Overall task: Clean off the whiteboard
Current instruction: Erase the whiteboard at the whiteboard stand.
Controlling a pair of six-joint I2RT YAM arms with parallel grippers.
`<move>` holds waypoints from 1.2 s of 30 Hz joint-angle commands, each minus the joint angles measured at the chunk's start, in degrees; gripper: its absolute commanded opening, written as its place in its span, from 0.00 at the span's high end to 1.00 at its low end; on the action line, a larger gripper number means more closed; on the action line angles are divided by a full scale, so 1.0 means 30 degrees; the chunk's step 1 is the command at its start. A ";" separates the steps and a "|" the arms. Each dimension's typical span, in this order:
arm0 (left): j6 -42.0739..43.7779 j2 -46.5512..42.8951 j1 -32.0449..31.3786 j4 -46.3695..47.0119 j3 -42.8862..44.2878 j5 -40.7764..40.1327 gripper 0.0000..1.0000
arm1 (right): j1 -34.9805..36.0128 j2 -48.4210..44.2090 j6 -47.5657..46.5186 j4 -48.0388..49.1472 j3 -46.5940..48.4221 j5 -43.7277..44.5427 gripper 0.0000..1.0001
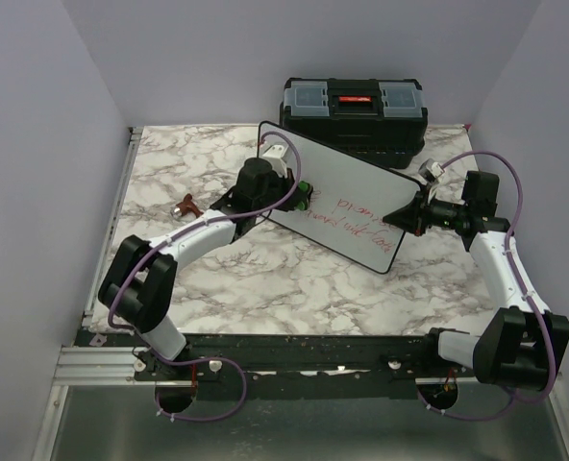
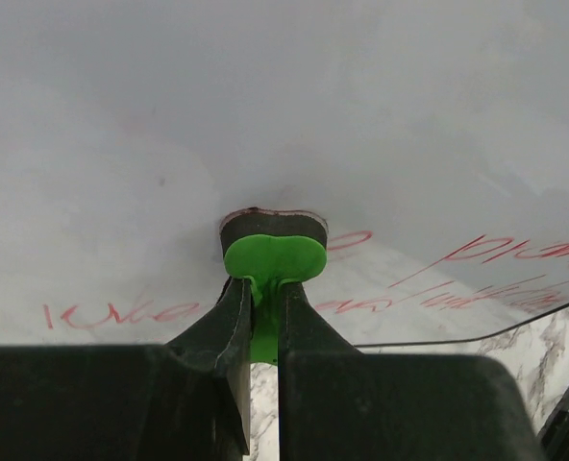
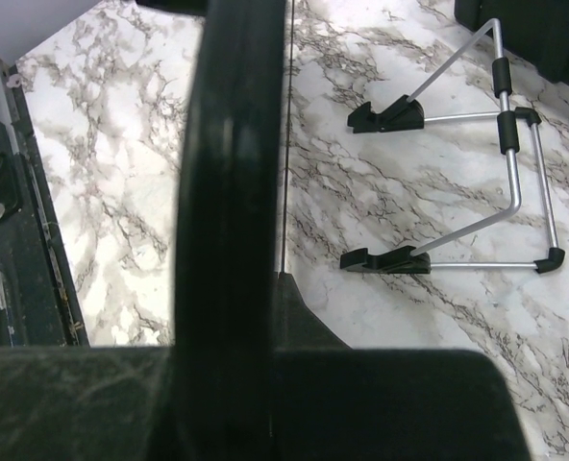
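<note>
The whiteboard (image 1: pixel 347 182) is lifted and tilted above the table, with red writing on its lower half. My right gripper (image 1: pixel 411 207) is shut on its right edge; in the right wrist view the board's black frame (image 3: pixel 232 173) runs edge-on between the jaws (image 3: pixel 277 288). My left gripper (image 1: pixel 299 197) is shut on a green-handled eraser (image 2: pixel 273 252) whose dark pad presses against the board face (image 2: pixel 284 115). Red lines (image 2: pixel 477 259) run to the right and left of the eraser; the board above it is white.
A black toolbox (image 1: pixel 354 110) with a red latch stands at the back behind the board. A metal wire stand with black feet (image 3: pixel 457 192) lies on the marble table (image 1: pixel 265 279) under the right gripper. A small red-brown object (image 1: pixel 185 205) lies at the left.
</note>
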 commanded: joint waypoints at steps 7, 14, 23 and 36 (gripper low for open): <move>-0.0438 0.1443 -0.0092 0.1101 -0.2497 -0.0419 1.00 | 0.0606 -0.0277 -0.0311 -0.1268 0.0093 -0.2715 0.99; 0.0364 0.1167 -0.0076 -0.0456 0.0221 -0.0581 1.00 | 0.0612 -0.0292 -0.0311 -0.1266 0.0095 -0.2686 0.99; 0.0945 0.0553 -0.0381 -0.1874 0.3206 -0.0727 1.00 | 0.0608 -0.0323 -0.0337 -0.1285 0.0121 -0.2685 0.99; 0.1034 0.2314 -0.1347 -0.1203 0.0687 -0.1553 1.00 | 0.0606 -0.0343 -0.0340 -0.1314 0.0122 -0.2686 0.99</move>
